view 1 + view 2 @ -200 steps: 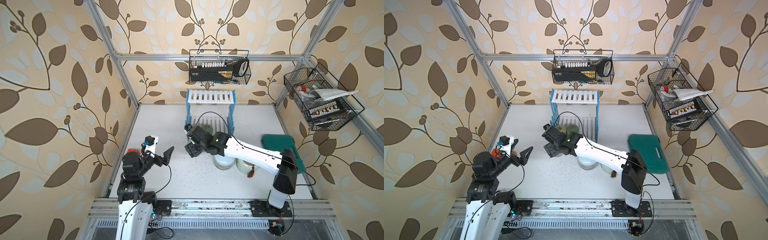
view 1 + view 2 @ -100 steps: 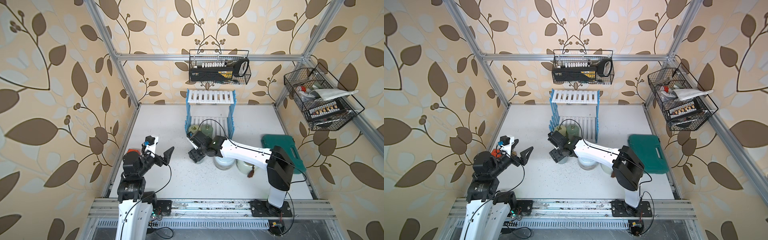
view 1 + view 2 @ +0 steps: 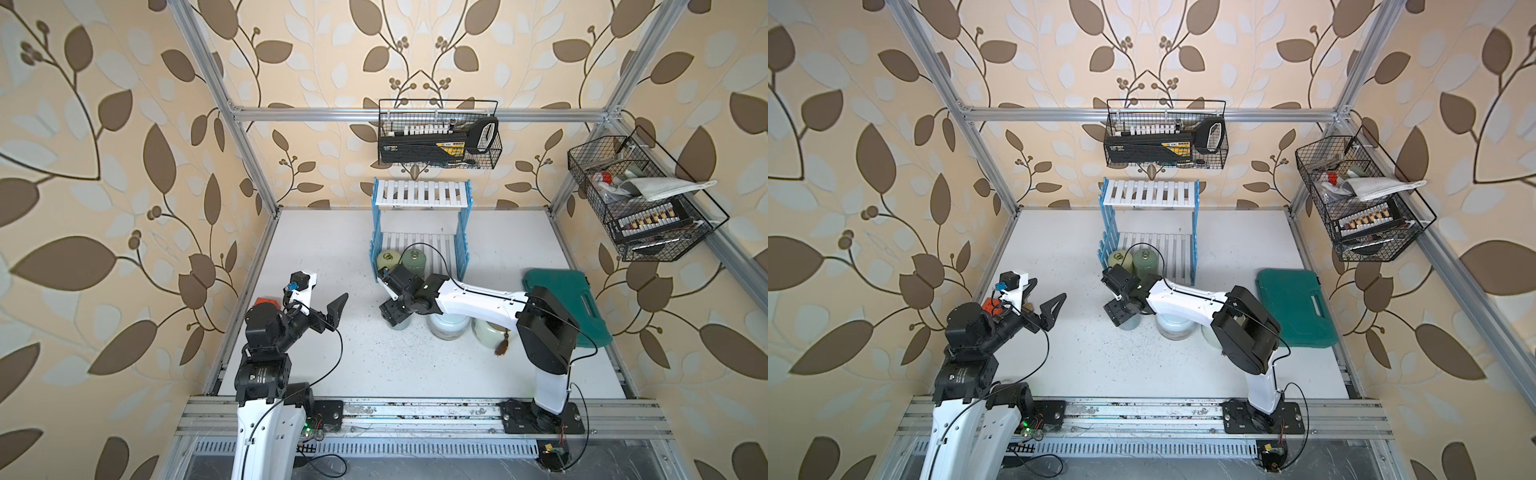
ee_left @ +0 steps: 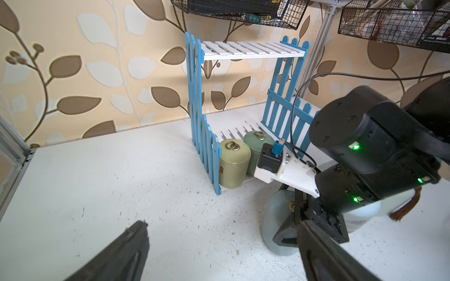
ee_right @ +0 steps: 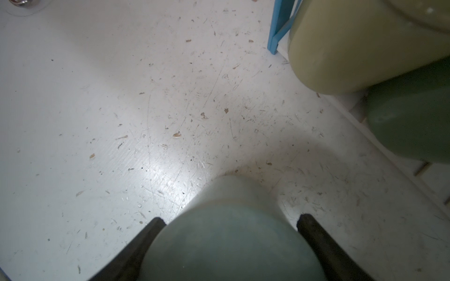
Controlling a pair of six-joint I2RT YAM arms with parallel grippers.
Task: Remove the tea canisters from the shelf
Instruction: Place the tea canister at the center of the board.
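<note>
Because the right gripper point(image 5: 231, 219) is clamped on the grey-blue canister point(image 5: 231, 245), seat it flat on the counter point(image 5: 121, 121) beneath before parting the jaws.

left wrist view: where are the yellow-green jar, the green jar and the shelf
yellow-green jar point(image 4: 234, 169), left wrist view, side wall
green jar point(image 4: 253, 142), left wrist view, lid
shelf point(image 4: 253, 49), left wrist view, top board

white arm links point(image 3: 478, 298), black joint housings point(image 3: 544, 328), thin black cables point(image 3: 341, 349), green status lights point(image 4: 356, 147), black base plates point(image 3: 515, 417)
</note>
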